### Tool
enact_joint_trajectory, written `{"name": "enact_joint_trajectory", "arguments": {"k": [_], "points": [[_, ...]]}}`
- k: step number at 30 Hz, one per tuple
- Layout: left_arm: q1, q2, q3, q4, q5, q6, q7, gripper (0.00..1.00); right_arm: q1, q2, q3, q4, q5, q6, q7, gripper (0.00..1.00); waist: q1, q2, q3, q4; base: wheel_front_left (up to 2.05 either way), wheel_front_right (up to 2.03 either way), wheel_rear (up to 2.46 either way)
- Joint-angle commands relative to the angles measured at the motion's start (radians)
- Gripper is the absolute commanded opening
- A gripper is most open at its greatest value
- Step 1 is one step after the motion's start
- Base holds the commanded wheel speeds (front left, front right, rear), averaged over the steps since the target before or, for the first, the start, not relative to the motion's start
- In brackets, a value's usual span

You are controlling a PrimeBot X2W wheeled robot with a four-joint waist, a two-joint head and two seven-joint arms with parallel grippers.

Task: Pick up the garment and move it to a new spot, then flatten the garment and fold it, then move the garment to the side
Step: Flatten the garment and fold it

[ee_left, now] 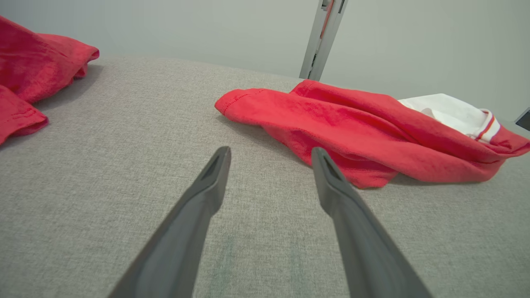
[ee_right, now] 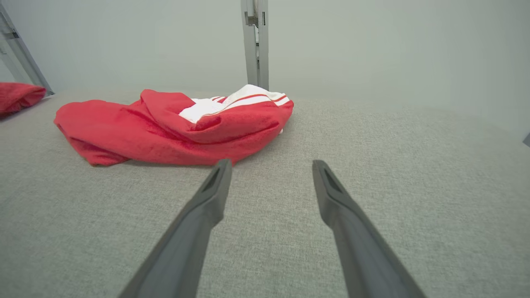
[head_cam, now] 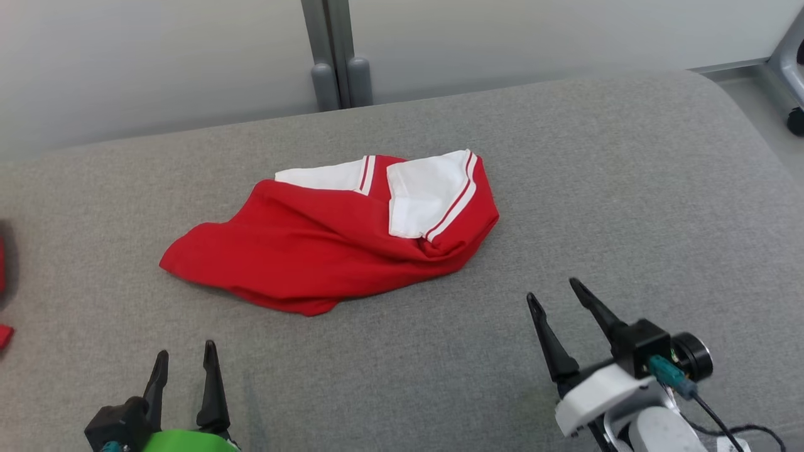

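Here, the left gripper (head_cam: pixel 186 349) and right gripper (head_cam: pixel 554 289) hang at the near edge of the grey padded surface (head_cam: pixel 628 207), jaws spread and empty. Beyond them, at mid-surface, lies the crumpled red-and-white garment (head_cam: pixel 326 251), untouched. The pickup appears not yet begun; next, one gripper likely must reach forward and pinch an edge.

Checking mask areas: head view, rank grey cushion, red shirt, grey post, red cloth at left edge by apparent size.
1. grey cushion
2. red shirt
3. grey post
4. red cloth, cut off by the frame, so its real size is unsure
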Motion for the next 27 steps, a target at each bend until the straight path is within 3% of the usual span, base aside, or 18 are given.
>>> {"name": "enact_joint_trajectory", "arguments": {"k": [1,7,18,27], "points": [[-0.022,0.003,-0.007,-0.003,-0.008,-0.004,0.0,1.0,-0.04,-0.003,0.016,0.009,0.007,-0.001,-0.005,1.0,0.0001,0.0,0.04,0.038,0.0,0.0,0.0],[-0.068,0.02,-0.053,0.005,-0.033,-0.005,0.0,1.0,-0.265,-0.003,0.105,0.143,0.007,-0.001,-0.005,1.0,0.0001,0.0,0.113,0.112,0.0,0.0,0.0],[-0.137,0.036,-0.121,0.023,-0.087,-0.005,0.0,1.0,-0.687,-0.004,0.189,0.552,-0.034,-0.001,0.049,1.0,0.0001,0.0,0.207,0.233,0.0,0.0,0.0],[-0.166,0.042,-0.125,0.044,-0.107,-0.005,0.0,1.0,-0.787,-0.004,0.196,0.749,-0.038,-0.001,0.108,1.0,0.0001,0.0,0.241,0.269,0.0,0.0,0.0]]}}
